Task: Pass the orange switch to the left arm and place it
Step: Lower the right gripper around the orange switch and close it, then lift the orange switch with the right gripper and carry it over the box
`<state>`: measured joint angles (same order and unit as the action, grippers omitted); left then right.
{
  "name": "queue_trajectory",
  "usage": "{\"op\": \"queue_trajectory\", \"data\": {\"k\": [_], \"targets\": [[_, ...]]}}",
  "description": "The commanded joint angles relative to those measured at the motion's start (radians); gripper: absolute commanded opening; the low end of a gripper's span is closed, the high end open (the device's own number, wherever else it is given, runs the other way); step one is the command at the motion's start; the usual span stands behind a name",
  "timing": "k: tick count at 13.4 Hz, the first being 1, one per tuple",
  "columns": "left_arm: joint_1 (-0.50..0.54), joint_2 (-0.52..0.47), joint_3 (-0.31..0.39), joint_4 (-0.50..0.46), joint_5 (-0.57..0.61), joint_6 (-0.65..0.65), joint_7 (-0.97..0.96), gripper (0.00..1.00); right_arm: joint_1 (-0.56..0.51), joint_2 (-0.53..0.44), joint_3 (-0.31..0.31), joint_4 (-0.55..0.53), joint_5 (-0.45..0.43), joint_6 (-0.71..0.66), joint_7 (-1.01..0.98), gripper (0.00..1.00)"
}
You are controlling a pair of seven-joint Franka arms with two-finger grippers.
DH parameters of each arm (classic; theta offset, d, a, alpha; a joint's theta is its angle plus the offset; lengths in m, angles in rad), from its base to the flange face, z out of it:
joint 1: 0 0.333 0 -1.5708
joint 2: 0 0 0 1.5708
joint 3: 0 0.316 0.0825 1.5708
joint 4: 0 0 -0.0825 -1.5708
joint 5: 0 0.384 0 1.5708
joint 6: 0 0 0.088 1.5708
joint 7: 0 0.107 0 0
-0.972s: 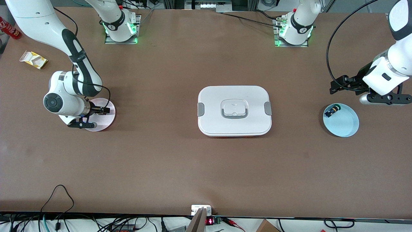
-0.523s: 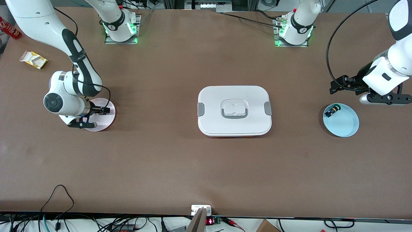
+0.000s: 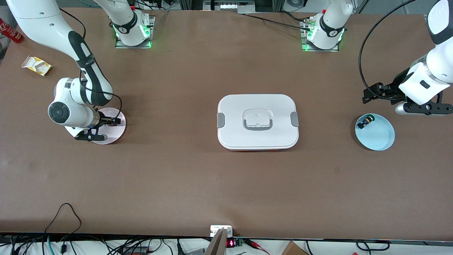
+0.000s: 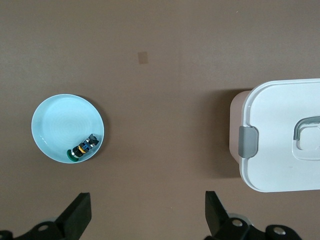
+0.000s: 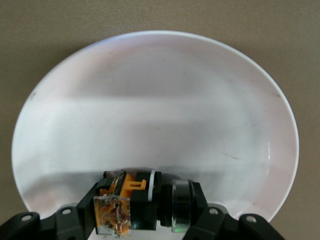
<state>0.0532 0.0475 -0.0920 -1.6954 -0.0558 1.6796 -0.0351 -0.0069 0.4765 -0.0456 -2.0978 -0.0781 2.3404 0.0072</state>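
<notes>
**Orange switch pinched over pink plate; box in the middle, left arm parked by blue plate**

Orange switch point(image 5: 131, 202): lying on its side between the fingers of the right end effector point(image 5: 145, 210), pinched end to end, at the edge of the pink plate point(image 5: 150, 100). Right wrist view shows the orange part and a clear terminal block toward one finger, the black button end toward the other. Whether it rests on the plate or is just off it, cannot tell. A lengthwise pinch makes sense for a part this small and round: it would roll if nudged, so the fingers close on its two ends.

Right end effector point(image 3: 112, 121): low over the pink plate point(image 3: 116, 132), at the right arm's end of the worktop point(image 3: 177, 177). The wrist is bent over so the fingers come in nearly straight down over the plate.

Box point(image 3: 258, 121): white, lid on, grey clips at both ends, in the middle of the worktop between the two plates. It sits squarely on the straight line from one plate to the other, so I judge any carry must go over or around it.

Left end effector point(image 3: 370, 95): fingers spread, holding nothing, in the air near the blue plate point(image 3: 378, 136). The arm waits. Its wrist view looks down on the blue plate point(image 4: 55, 125) and the end of the box point(image 4: 280, 135). A second small switch point(image 3: 364, 122) with blue and green parts lies at the blue plate's rim; not the task's part.

Judgement: pick-up stage; handover not yet begun.
</notes>
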Motion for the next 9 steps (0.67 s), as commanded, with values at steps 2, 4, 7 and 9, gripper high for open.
{"op": "queue_trajectory", "data": {"k": [2, 4, 7, 9], "targets": [[-0.003, 0.015, -0.003, 0.034, 0.016, -0.023, -0.015, 1.0, -0.01, -0.021, 0.006, -0.011, 0.0, 0.0, -0.096, 0.09], [-0.003, 0.017, -0.003, 0.033, 0.016, -0.023, -0.015, 1.0, -0.01, -0.039, 0.029, 0.012, 0.004, -0.016, -0.099, 0.09], [-0.003, 0.017, -0.002, 0.033, 0.016, -0.023, -0.015, 1.0, -0.013, -0.09, 0.059, 0.076, 0.008, -0.059, -0.235, 0.09], [-0.003, 0.017, -0.002, 0.033, 0.016, -0.023, -0.015, 1.0, -0.015, -0.142, 0.096, 0.11, 0.018, -0.09, -0.269, 0.09]]}}
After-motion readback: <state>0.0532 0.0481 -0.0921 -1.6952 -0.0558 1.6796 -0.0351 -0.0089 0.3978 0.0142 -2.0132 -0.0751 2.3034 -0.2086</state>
